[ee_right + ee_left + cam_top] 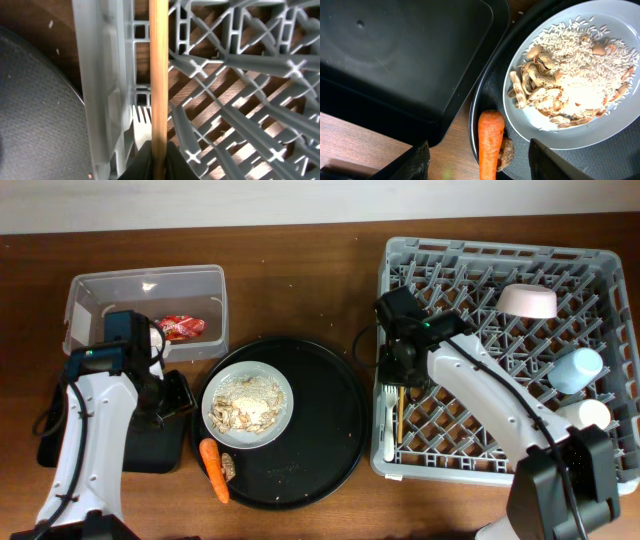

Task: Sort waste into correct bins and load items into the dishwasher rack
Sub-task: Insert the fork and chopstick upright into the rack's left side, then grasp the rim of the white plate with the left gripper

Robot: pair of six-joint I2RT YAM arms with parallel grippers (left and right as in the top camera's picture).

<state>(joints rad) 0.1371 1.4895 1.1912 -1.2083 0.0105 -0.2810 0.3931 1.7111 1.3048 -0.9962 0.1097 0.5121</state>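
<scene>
Pinched shut at the bottom of the right wrist view, the right end effector (159, 152) gripped the thin wooden chopsticks (159, 75). These ran straight up the picture as one pale shaft; whether one stick or two sat in the pinch could not be told. Such sticks were judged light, stiff and smooth, so liable to swivel or slide in a narrow grip. A hold nearer mid-length would probably steady them better than one at the tip.

They hung just inside the left wall of the large square grey plastic dishwasher rack (95, 75), above the tines of a white fork (142, 116) lying on its lattice floor. Outside that wall lay the large round black tray (35, 100).

Farther off, the left end effector (477, 162) stood open and empty near a small orange carrot (490, 135). The carrot lay beside the white round plate (540, 131) of grainy scraps, near the shallow black rectangular tray (395, 60) on the wooden tabletop (360, 145).
</scene>
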